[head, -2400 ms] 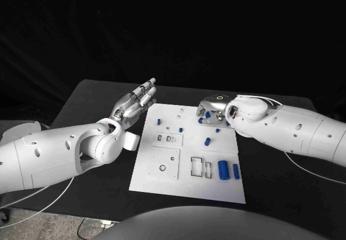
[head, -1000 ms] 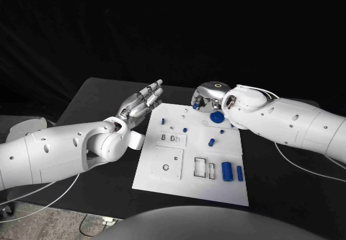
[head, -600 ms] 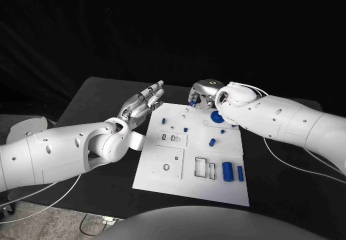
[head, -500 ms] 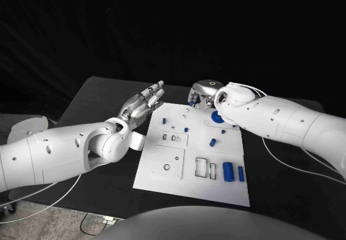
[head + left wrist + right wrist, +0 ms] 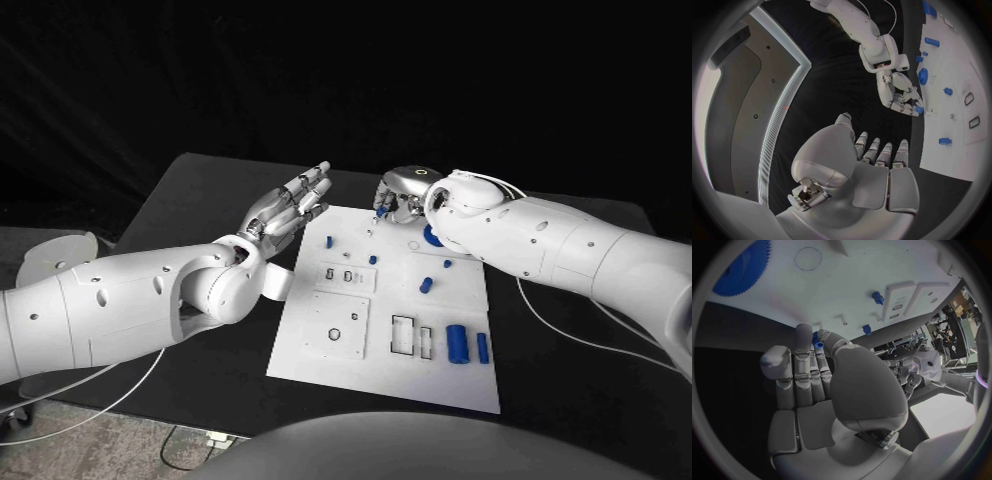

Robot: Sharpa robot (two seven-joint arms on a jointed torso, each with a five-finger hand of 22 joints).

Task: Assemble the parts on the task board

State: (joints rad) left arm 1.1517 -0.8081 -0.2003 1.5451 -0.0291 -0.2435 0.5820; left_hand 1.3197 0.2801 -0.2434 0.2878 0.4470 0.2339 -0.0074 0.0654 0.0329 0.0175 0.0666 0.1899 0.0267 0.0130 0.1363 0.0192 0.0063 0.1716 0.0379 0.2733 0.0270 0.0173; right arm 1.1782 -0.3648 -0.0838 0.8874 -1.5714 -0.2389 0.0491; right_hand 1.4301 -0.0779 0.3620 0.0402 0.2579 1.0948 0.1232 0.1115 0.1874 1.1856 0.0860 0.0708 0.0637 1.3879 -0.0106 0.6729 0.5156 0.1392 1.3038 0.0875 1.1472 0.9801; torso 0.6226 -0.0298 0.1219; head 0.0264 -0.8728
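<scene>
The white task board (image 5: 382, 375) lies in the middle of the black table. My right hand (image 5: 407, 193) hovers over the board's far edge and pinches a small blue part (image 5: 379, 209) at its fingertips. The right wrist view has that part (image 5: 818, 343) between thumb and fingers of the right hand (image 5: 826, 375). A blue gear (image 5: 431, 236) lies flat on the board just beside that arm. My left hand (image 5: 284, 208) is held open, fingers straight, off the board's far left corner. From the left wrist, my left hand (image 5: 861, 165) faces the right hand (image 5: 901, 95) and the gear (image 5: 923, 76).
Two blue cylinders (image 5: 456, 343) (image 5: 482, 347) lie side by side at the board's near right, next to rectangular slots (image 5: 404, 335). Small blue pegs (image 5: 329, 241) (image 5: 426, 284) stand on the board's far half. Bare table (image 5: 188, 200) stretches left of the board.
My right hand moved away from the board's far right part, uncovering the blue gear, and moved left along the far edge with a small blue part. The left hand barely moved.
</scene>
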